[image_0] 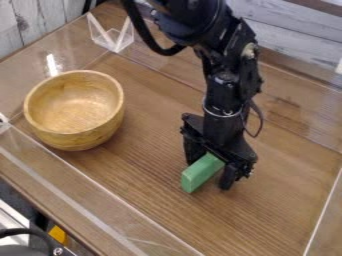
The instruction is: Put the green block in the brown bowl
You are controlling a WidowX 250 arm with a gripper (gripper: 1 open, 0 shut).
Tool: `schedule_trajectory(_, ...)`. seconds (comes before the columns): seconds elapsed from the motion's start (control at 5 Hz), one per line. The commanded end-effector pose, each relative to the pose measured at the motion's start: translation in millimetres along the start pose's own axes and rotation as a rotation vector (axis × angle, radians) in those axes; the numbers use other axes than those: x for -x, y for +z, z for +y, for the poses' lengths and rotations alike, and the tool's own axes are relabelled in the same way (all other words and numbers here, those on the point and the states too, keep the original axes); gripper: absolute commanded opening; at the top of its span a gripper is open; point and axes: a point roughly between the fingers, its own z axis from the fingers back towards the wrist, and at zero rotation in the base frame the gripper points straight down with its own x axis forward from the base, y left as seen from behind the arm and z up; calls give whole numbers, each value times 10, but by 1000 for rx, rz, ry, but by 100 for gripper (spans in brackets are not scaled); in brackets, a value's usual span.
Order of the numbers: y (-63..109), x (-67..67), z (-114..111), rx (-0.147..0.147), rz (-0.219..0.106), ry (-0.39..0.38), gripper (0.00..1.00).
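Open jaws (215, 159) straddle green block (202, 174)

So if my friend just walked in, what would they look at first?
Probably the big black robot arm, reaching down from the top with its gripper open around the green block. Next, maybe the round brown bowl over on the left side of the picture, because it's so big and deep.
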Motion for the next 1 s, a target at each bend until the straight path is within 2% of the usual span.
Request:
schedule_trajectory(0.0, 156, -2, 32, 13, -45, 3, 100)
schedule_trajectory(0.2, 236, 72, 55, 23, -56, 10, 100)
schedule_trajectory(0.6, 180, -38, 60, 22, -66, -100, 100)
schedule_trajectory(0.8, 133, -4, 29, 23, -74, -17, 100)
